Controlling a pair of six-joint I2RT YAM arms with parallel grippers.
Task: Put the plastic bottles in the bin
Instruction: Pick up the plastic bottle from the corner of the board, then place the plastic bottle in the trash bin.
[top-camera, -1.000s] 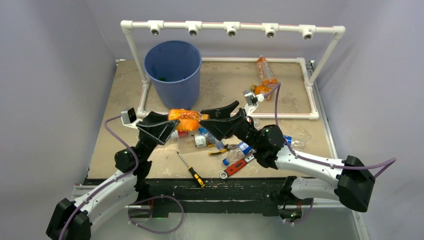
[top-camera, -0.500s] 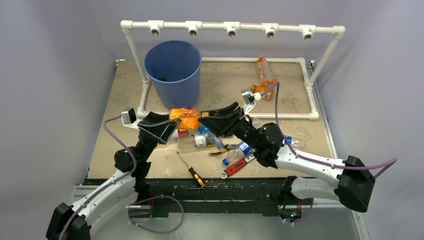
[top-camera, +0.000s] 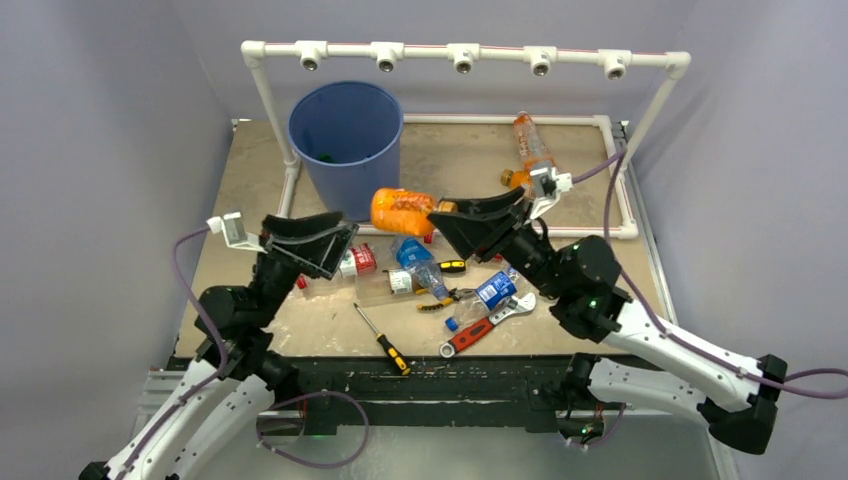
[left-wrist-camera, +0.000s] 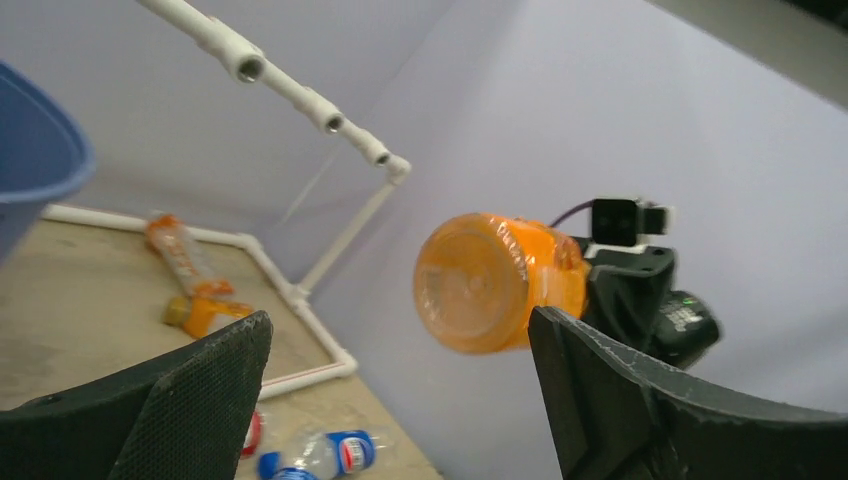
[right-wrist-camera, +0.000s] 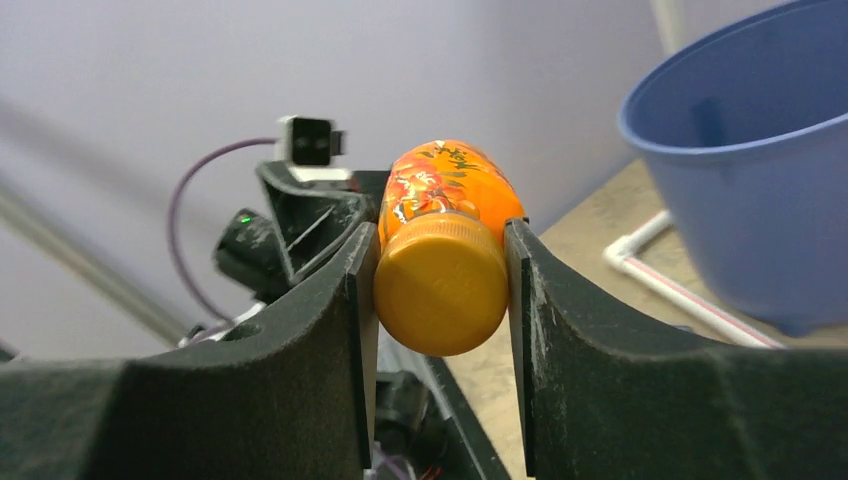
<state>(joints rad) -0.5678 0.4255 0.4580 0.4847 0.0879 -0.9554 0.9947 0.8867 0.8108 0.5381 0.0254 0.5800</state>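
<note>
Carry step: orange bottle (top-camera: 403, 211) pinched in my right gripper (top-camera: 445, 215), aloft and short of the bin (top-camera: 350, 185).

Right jaws are pressed on the bottle's orange cap (right-wrist-camera: 440, 290). The body sticks out level toward the left arm, clear of the table (top-camera: 250, 180), just right of the bin's wall and not over its mouth. My left gripper (left-wrist-camera: 400, 330) is spread wide with nothing between the fingers, and the bottle's base faces it across a gap. Other bottles (top-camera: 420, 275) lie among the tools below, and two more (top-camera: 530, 140) lie by the far pipe frame (top-camera: 460, 50). My reckoning for the next move: raise the bottle above the rim, swing left over the opening, then part the jaws. A cap-only grip may let the body droop and clip the rim.
</note>
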